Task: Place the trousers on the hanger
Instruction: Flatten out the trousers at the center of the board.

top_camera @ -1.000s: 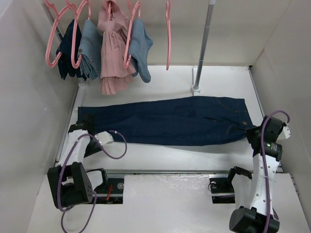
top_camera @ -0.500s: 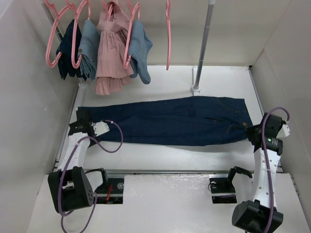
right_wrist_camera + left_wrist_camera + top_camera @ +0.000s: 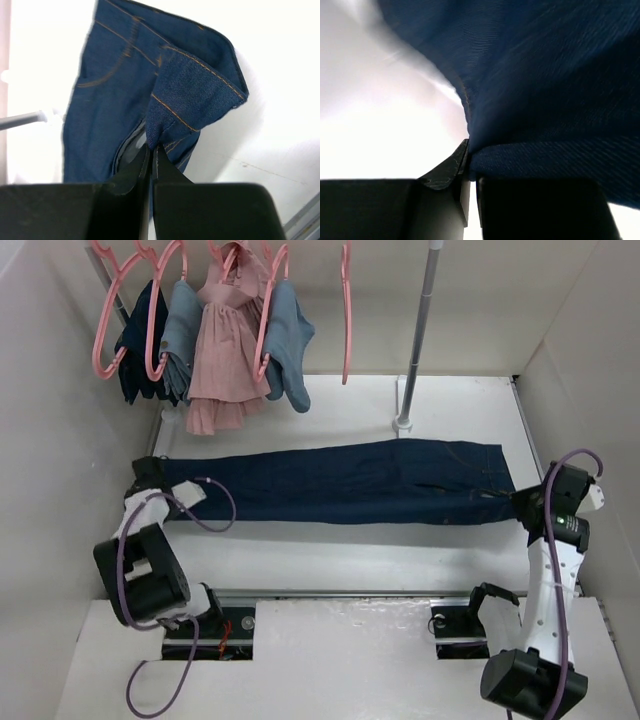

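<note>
The trousers lie stretched left to right across the tabletop. The left pincer is clamped on the leg end at left. The right pincer is clamped on the waistband at right.

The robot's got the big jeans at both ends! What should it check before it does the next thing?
1. Left gripper shut on the trousers, leg end: ok.
2. Right gripper shut on the waistband: ok.
3. Trousers lying straight across the table between the grippers: ok.
4. Hanger hanging empty: ok.
5. A gripper free to take the hanger: not ok, both hold denim.
6. Pole clear of the lifting path: cannot tell.
</note>
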